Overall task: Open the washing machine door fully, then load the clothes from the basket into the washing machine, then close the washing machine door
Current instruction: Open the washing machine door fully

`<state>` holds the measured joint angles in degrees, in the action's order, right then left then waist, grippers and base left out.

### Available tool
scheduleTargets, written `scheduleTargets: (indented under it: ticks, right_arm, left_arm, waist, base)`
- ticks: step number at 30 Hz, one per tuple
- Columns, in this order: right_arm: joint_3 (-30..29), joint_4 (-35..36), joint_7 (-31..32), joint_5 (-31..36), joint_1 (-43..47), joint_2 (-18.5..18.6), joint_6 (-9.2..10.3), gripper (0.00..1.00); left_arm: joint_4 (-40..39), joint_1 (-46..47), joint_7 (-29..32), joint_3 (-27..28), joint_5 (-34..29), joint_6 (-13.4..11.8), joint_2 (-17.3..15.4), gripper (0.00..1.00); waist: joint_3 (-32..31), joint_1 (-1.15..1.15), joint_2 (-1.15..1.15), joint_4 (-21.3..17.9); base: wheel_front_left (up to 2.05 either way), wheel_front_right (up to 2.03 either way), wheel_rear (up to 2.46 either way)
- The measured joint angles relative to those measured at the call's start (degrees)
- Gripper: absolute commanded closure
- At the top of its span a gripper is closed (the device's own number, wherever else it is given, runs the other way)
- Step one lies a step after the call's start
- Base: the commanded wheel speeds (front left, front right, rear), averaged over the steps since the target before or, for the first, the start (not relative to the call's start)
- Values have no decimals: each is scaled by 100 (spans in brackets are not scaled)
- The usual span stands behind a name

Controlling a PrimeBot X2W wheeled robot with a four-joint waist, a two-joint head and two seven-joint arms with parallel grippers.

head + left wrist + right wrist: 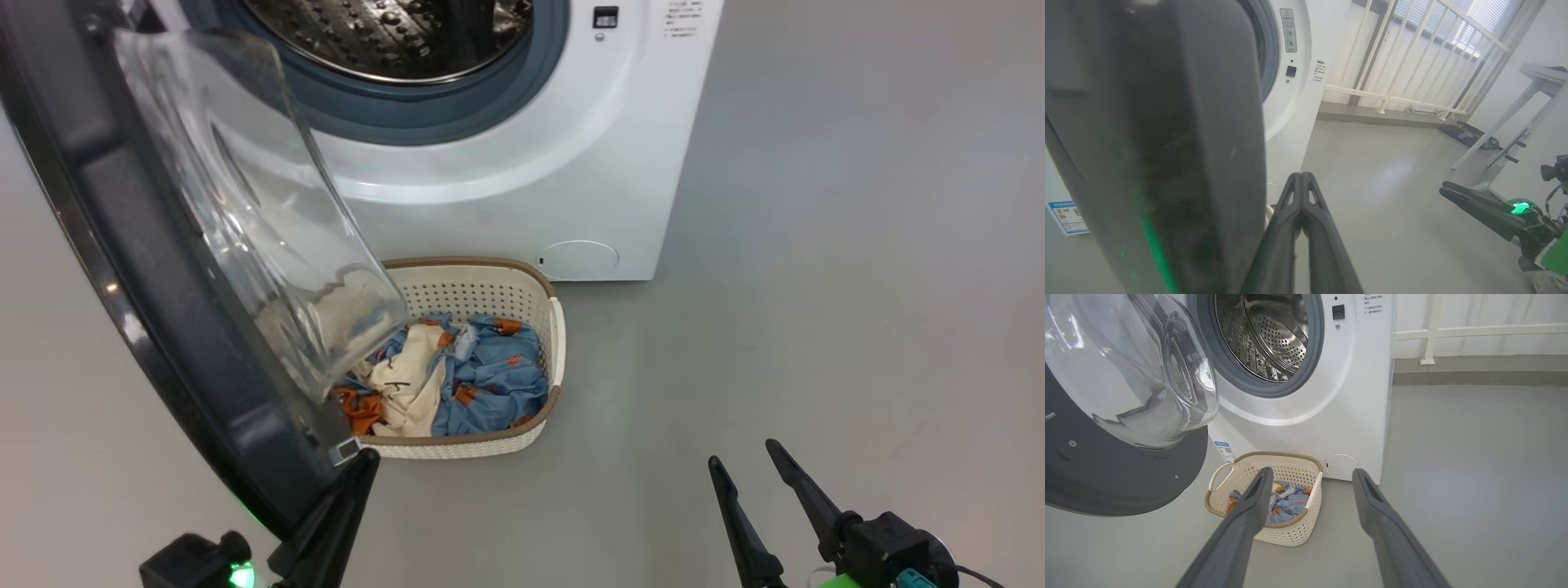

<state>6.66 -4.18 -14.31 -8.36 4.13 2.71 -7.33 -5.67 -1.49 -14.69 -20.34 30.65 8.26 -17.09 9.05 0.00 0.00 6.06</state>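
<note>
1. The washing machine (522, 188) stands on the grey floor (816, 286) with its front toward the robot. The steel drum (1274, 339) and grey gasket (424, 114) are exposed.
2. The washing machine door (122, 269) is swung out from the machine's left side, its dark inner face turned rightward. Its clear glass bowl (269, 204) bulges out from that face. Whether the door has reached full travel cannot be told.
3. The basket (482, 445) sits on the floor just in front of the machine's lower front edge, below the opening and near the round lower flap (578, 257). In the head view the glass bowl overlaps the basket's left end.
4. The clothes (490, 376) lie inside the basket. Blue fabric with orange prints is to the right, a cream piece is at the centre, and an orange-brown piece is at the front left corner.
5. The left gripper (1301, 179) has its fingers pressed together with nothing between them. Its tip is at the door's lower free edge, just beside a small metal latch piece (347, 449). Contact cannot be confirmed. In the left wrist view the door's dark outer rim stands close on the fingers' left.
6. The right gripper (743, 453) has its fingers spread wide and carries nothing. It hangs above the floor, well apart from the basket and the machine.
7. A blue label sticker (1223, 449) is low on the machine's front. A white railing (1412, 61) runs beyond the machine.
</note>
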Motion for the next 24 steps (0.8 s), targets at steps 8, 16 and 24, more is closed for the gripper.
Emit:
scheduleTargets:
  ticks: [8, 16, 24]
  right_arm:
    - [-3, -79, 0, -52, -23, 0, 0, 0]
    - [-5, -207, 0, -85, -66, 1, 0, 0]
    - [-1, -298, 0, -91, -66, 1, 0, 0]
  left_arm:
    - [-54, -133, 8, 180, 38, 0, 98, 100]
    - [-74, -311, 8, 459, 43, 2, 278, 100]
    - [255, -332, 7, 1016, 43, 8, 469, 100]
  waist:
    - [-23, 0, 0, 237]
    - [-64, 0, 0, 508]
    - [-145, 0, 0, 765]
  base:
    - [0, 0, 0]
    - [0, 0, 0]
    - [0, 0, 0]
